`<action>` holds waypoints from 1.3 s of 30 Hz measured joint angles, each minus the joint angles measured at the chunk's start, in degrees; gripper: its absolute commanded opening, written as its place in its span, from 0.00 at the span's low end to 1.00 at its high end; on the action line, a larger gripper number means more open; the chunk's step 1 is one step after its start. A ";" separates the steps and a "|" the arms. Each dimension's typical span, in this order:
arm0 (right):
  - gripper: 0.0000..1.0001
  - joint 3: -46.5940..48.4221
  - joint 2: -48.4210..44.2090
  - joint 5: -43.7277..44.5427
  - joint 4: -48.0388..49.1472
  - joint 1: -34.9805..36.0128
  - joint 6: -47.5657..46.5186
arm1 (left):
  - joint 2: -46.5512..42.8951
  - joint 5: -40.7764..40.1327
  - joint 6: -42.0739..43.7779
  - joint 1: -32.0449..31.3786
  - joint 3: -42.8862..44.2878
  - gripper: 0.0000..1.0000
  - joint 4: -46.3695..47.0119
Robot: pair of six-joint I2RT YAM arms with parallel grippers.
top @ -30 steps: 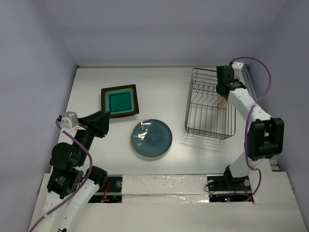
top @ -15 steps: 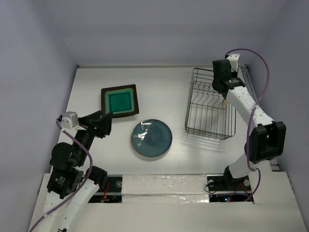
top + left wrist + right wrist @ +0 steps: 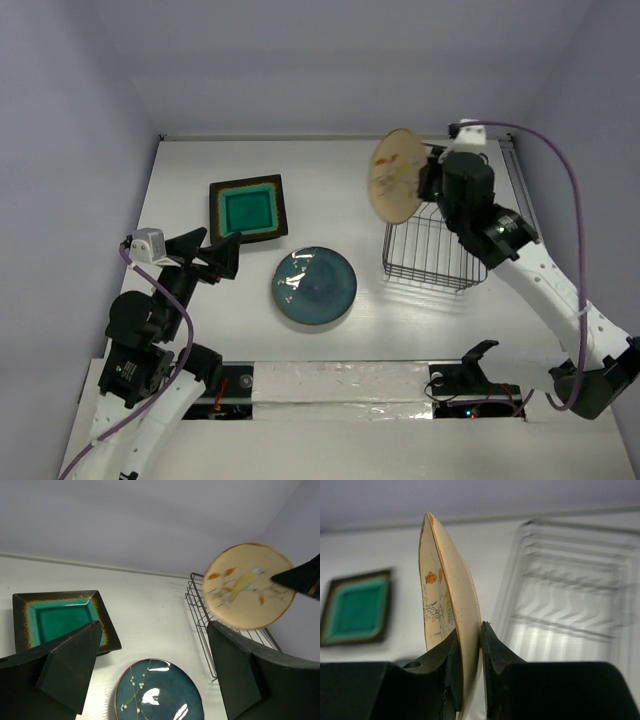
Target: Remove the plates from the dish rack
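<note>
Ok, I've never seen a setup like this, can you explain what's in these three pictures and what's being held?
These are two robot arms bolted at the near edge of a white table. One picture looks down from above and behind them. The other two come from a camera on each wrist, so the dark wedges there are that arm's own fingers. On the table lie a teal square plate, a round blue plate and a wire dish rack. The right tool is shut on a tan round plate with a bird painted on it, held on edge in the air by the rack. The left tool is open and holds nothing.
</note>
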 measured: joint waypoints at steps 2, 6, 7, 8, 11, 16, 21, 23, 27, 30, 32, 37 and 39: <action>0.00 -3.72 0.42 -7.21 3.78 4.04 3.13 | 0.31 -0.24 0.00 0.00 0.02 0.84 0.00; 0.00 -8.74 7.45 -19.41 10.40 10.95 8.72 | 0.70 -0.90 0.02 0.04 0.00 0.83 0.00; 0.00 -9.46 9.64 -21.81 11.45 12.48 9.73 | 0.74 -1.09 0.04 0.04 0.00 0.83 0.00; 0.00 -10.32 11.63 -24.11 12.81 14.01 10.67 | 0.81 -1.20 0.04 0.04 0.00 0.82 0.00; 0.00 -13.40 16.11 -30.27 16.06 16.55 13.29 | 1.09 -1.49 0.04 0.13 0.00 0.82 0.00; 0.00 -18.34 18.64 -35.39 20.96 16.65 15.91 | 1.70 -1.60 0.15 0.37 0.00 0.82 0.00; 0.00 -21.77 19.19 -37.07 25.75 15.98 18.01 | 1.97 -1.53 0.20 1.36 0.00 0.81 0.00; 0.05 -22.77 19.19 -37.20 27.04 15.91 18.45 | 2.01 -1.53 0.20 1.73 0.02 0.81 0.02; 0.21 -24.52 19.19 -36.94 28.68 15.89 19.34 | 2.05 -1.51 0.20 2.05 0.00 0.81 0.02; 0.31 -25.55 19.19 -35.50 28.57 15.91 19.56 | 2.12 -1.46 0.20 2.40 0.00 0.81 0.02; 0.43 -25.99 19.19 -33.99 27.65 15.91 19.37 | 2.12 -1.46 0.20 2.56 0.00 0.81 0.02; 0.63 -26.10 19.21 -30.71 24.70 15.91 18.25 | 2.12 -1.27 0.20 3.30 0.00 0.81 0.02; 0.68 -26.10 19.47 -29.62 23.85 15.91 17.84 | 2.12 -1.22 0.22 3.54 0.00 0.81 0.02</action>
